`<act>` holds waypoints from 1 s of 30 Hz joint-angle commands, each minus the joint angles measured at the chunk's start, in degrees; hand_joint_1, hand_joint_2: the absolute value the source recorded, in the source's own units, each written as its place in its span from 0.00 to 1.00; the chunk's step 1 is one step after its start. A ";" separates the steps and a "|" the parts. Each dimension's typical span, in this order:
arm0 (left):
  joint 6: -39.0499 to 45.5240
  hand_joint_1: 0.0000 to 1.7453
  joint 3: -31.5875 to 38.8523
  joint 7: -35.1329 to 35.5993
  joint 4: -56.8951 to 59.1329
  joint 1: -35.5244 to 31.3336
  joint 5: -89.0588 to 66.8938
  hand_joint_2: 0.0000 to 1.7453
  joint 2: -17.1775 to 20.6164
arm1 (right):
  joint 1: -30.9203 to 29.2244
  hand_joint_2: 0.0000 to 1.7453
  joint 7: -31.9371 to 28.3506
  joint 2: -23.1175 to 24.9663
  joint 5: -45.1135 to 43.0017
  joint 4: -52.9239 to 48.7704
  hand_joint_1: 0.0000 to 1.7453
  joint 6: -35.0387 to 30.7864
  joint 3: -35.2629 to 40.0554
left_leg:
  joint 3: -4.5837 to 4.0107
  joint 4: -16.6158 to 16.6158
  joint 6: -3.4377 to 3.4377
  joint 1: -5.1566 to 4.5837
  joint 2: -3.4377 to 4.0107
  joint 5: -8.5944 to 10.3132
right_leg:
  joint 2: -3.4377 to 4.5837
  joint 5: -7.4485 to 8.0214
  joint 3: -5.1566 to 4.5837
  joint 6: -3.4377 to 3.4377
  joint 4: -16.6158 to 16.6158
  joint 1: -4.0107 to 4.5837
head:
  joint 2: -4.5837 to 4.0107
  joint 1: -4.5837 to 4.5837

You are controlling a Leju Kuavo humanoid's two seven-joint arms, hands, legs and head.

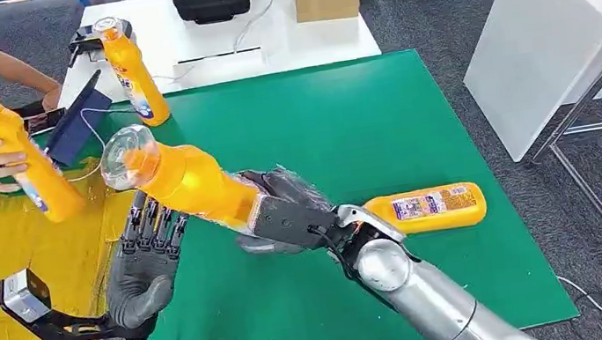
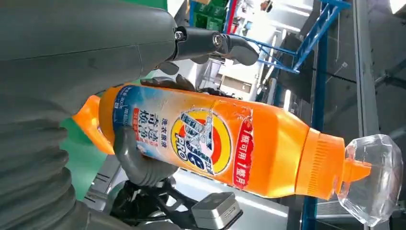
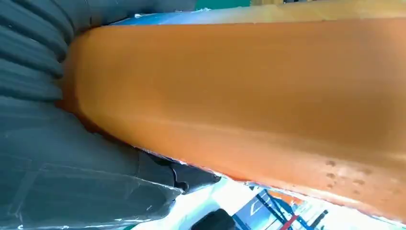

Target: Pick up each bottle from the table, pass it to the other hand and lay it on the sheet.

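Right arm reaches in from the lower right, forearm angled up and to the left, right hand (image 1: 286, 212) wrapped around the base end of the bottle (image 1: 184, 182). Left hand (image 1: 146, 263) raised just beside it under the bottle's body, fingers (image 1: 150, 227) spread, thumb (image 2: 141, 165) clear of the bottle.

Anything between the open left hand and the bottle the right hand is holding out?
Nothing visible does. The right hand holds the bottle tilted over the green mat; the left hand is open just below it, fingers near its body.
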 commanded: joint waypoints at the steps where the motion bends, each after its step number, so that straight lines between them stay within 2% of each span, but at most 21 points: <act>1: -0.47 0.00 -1.19 0.17 1.52 -1.93 -0.11 1.00 0.40 | -4.14 1.00 0.14 -0.68 -1.21 3.51 1.00 1.38 2.91 | 0.04 0.00 0.01 -0.02 -0.02 -0.01 | -0.05 -0.02 0.03 0.03 0.02 -0.02 | 0.00 0.00; 11: -3.21 0.00 -4.90 -0.58 -1.73 -0.39 0.78 1.00 2.05 | -7.81 1.00 -0.22 -3.11 -9.24 5.82 1.00 8.91 8.17 | 0.13 -0.03 0.01 -0.07 -0.02 -0.03 | -0.08 -0.06 0.09 0.05 0.04 -0.07 | 0.00 0.00; 12: 0.10 0.00 -4.80 -4.18 -3.27 -0.70 -6.93 1.00 2.19 | -8.88 1.00 -1.36 -3.79 -11.71 5.84 1.00 16.26 12.04 | 0.05 -0.03 0.01 -0.04 0.00 0.00 | -0.03 -0.01 0.03 0.03 0.00 -0.04 | 0.00 0.00; 14: 1.49 0.00 -5.64 -4.54 -3.90 -1.23 -11.66 1.00 0.93 | -7.53 1.00 0.04 -2.38 -11.22 3.88 1.00 14.75 16.68 | 0.11 -0.02 0.01 -0.06 0.04 -0.04 | -0.02 -0.05 0.06 0.05 0.04 -0.06 | 0.00 0.00; 18: 2.56 0.00 -6.37 -5.37 -4.70 -1.79 -15.47 1.00 0.33 | -9.26 1.00 1.00 -2.47 -13.54 2.99 1.00 12.04 21.28 | 0.03 -0.03 0.00 -0.03 0.05 -0.03 | 0.02 -0.03 -0.01 0.02 0.02 -0.03 | 0.00 -0.02; 19: 2.56 0.00 -6.37 -5.37 -4.70 -1.79 -15.47 1.00 0.33 | -9.26 1.00 1.00 -2.47 -13.54 2.99 1.00 12.04 21.28 | 0.22 -0.06 -0.01 -0.11 0.02 -0.09 | -0.06 -0.13 0.14 0.05 0.08 -0.10 | 0.00 0.02; 22: 2.79 0.00 -6.88 -5.95 -4.67 -1.75 -16.61 1.00 0.14 | -9.88 1.00 1.12 -2.78 -13.86 3.28 1.00 11.94 21.88 | -0.08 0.02 0.01 -0.05 -0.07 -0.01 | -0.11 -0.04 -0.11 0.04 0.06 -0.04 | 0.00 0.02; 30: 3.21 0.00 -7.06 -6.42 -4.76 -1.74 -17.55 1.00 -0.01 | -9.92 1.00 1.12 -3.05 -13.88 3.39 1.00 11.83 22.10 | -0.06 -0.02 0.07 -0.04 -0.06 0.04 | -0.10 -0.04 -0.07 0.03 0.02 -0.06 | 0.00 0.00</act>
